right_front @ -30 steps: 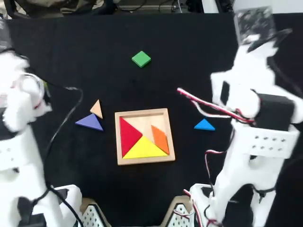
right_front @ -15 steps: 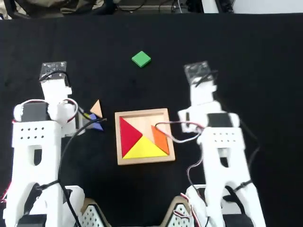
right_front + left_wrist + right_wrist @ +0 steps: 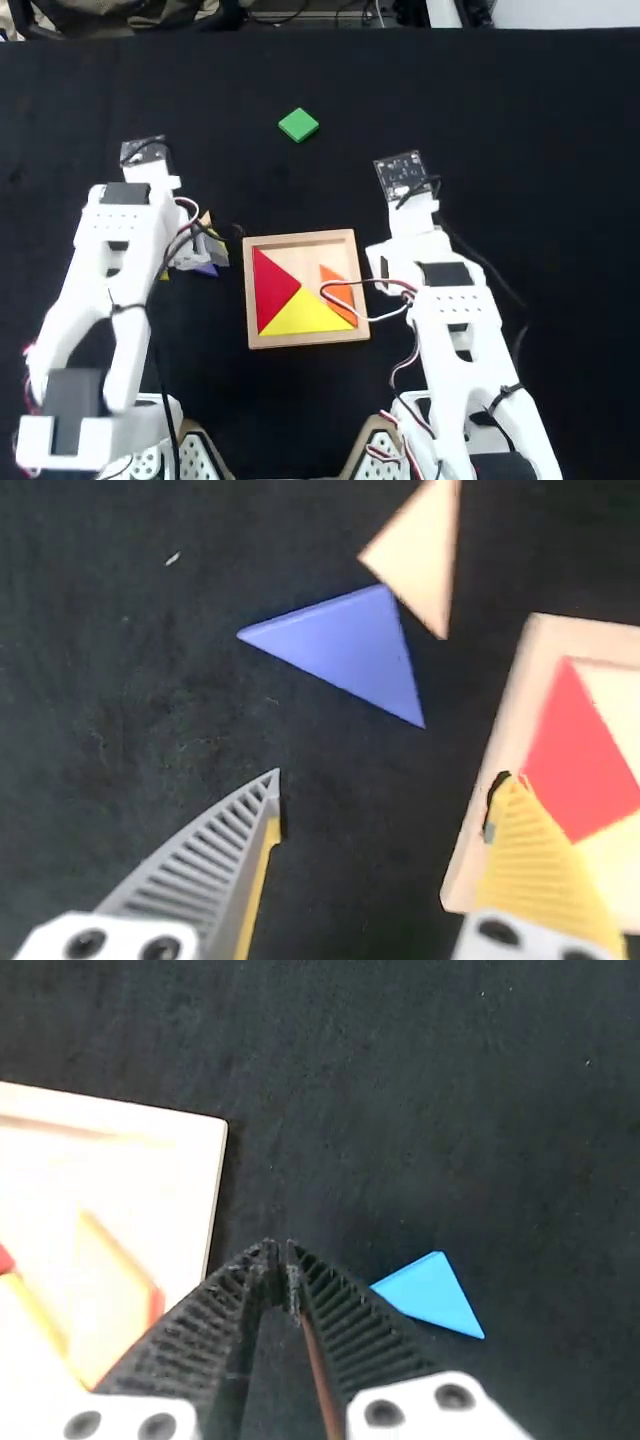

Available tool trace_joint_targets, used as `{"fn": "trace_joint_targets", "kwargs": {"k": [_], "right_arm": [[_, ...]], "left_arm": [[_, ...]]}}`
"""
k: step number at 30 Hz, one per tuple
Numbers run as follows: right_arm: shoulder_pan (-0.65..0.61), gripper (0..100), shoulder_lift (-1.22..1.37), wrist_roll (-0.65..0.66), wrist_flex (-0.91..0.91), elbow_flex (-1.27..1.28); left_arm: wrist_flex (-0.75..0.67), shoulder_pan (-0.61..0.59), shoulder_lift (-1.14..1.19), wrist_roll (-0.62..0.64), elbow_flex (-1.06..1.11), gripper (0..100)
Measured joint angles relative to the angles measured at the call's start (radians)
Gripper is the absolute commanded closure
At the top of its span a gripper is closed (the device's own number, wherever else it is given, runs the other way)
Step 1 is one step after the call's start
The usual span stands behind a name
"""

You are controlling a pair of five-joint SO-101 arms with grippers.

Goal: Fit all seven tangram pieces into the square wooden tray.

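Nearest us sits the square wooden tray [image 3: 305, 341], partly filled. Our left gripper [image 3: 385, 785] hangs spread apart beside the violet-blue triangular piece [image 3: 350, 660]. Our right gripper [image 3: 278, 1250], pressed together on nothing, hangs near the sky-blue triangular piece [image 3: 430, 1295]. Farthest lies the green square piece [image 3: 298, 125].

Fixed high up off the arms, looking steeply down over the whole black table [image 3: 500, 100], both arms and the square wooden tray [image 3: 300, 238] midway. On the left wrist, close above the table, facing down past the left gripper [image 3: 386, 785] at the tray's rim, purple-blue triangle [image 3: 345, 655] and tan triangle [image 3: 420, 550], all shared with the high view. On the right wrist, equally close, facing down past the right gripper [image 3: 280, 1250] at the tray's opposite rim and a light blue triangle [image 3: 430, 1295].
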Motion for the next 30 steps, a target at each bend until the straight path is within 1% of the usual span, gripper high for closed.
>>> {"fn": "trace_joint_targets", "kwargs": {"k": [4,10,12,16,19,22,24,27,30], "right_arm": [[0.0,98.7,0.0,0.0,-0.006,0.0],[0.002,98.7,0.0,0.0,-0.006,0.0],[0.002,98.7,0.0,0.0,-0.006,0.0],[0.002,98.7,0.0,0.0,-0.006,0.0],[0.002,98.7,0.0,0.0,-0.006,0.0],[0.002,98.7,0.0,0.0,-0.006,0.0],[-0.003,98.7,0.0,0.0,-0.006,0.0],[-0.005,98.7,0.0,0.0,-0.006,0.0],[-0.002,98.7,0.0,0.0,-0.006,0.0]], "left_arm": [[-0.058,-0.011,0.058,0.054,0.0,68],[-0.242,-0.018,0.072,0.141,0.115,68],[-0.278,-0.02,0.072,0.176,0.149,68],[-0.296,-0.06,0.072,0.183,0.157,68],[-0.299,-0.06,0.072,0.147,0.169,68],[-0.308,-0.06,0.083,0.144,0.18,68],[-0.331,-0.064,0.104,0.15,0.18,68],[-0.354,-0.107,0.164,0.192,0.175,68],[-0.29,-0.153,0.239,0.204,0.103,68]]}}
